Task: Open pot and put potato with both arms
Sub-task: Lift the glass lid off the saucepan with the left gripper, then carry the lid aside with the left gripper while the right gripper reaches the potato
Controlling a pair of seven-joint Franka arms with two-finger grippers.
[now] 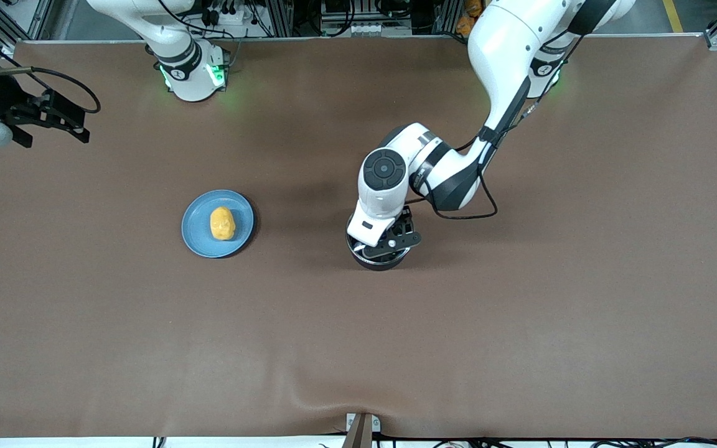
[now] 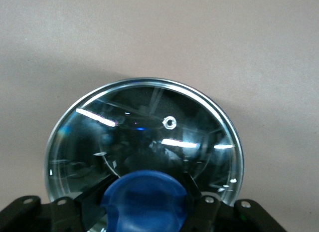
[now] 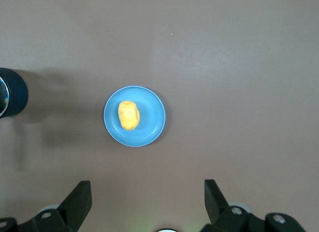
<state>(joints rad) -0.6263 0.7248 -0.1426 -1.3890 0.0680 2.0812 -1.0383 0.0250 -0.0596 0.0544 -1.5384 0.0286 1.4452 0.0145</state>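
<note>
Brown table [image 1: 520, 323]: left gripper [image 1: 389, 244] clamps the pot [image 1: 381, 260] lid knob [image 2: 144, 199]; right gripper [image 3: 147, 199] spread, high above the plated potato [image 1: 223, 223].

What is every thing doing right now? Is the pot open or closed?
pot: closed, lid on.
lid: sitting on the pot, gripped by its blue knob.
potato: lying on the plate.
plate: flat on the table, holding the potato.
left hand: shut on the lid's knob.
right hand: open, waiting high over the table.
</note>
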